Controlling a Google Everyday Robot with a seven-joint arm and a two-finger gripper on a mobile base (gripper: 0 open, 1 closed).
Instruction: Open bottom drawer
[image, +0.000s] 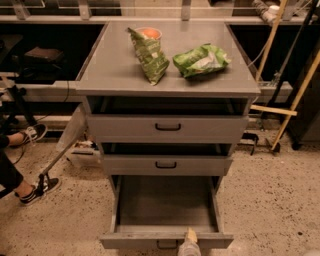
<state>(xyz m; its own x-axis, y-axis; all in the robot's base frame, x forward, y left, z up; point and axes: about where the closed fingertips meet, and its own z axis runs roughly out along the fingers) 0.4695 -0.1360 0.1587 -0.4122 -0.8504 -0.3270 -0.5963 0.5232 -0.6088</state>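
The bottom drawer (150, 240) of the grey metal cabinet stands pulled far out, showing a plain grey, empty interior (165, 202). Its small black handle (167, 245) sits at the lower frame edge. My gripper (190, 244) reaches in from the bottom edge, just right of that handle, against the drawer's front panel. Only its pale tip shows. The top drawer (167, 127) and middle drawer (166, 164) above are each pulled out slightly.
On the cabinet top (110, 75) lie two green snack bags (200, 60) and an orange cup (150, 34). A person's legs and sneakers (35, 187) are at the left. Wooden poles (295, 95) lean at the right. The floor is speckled.
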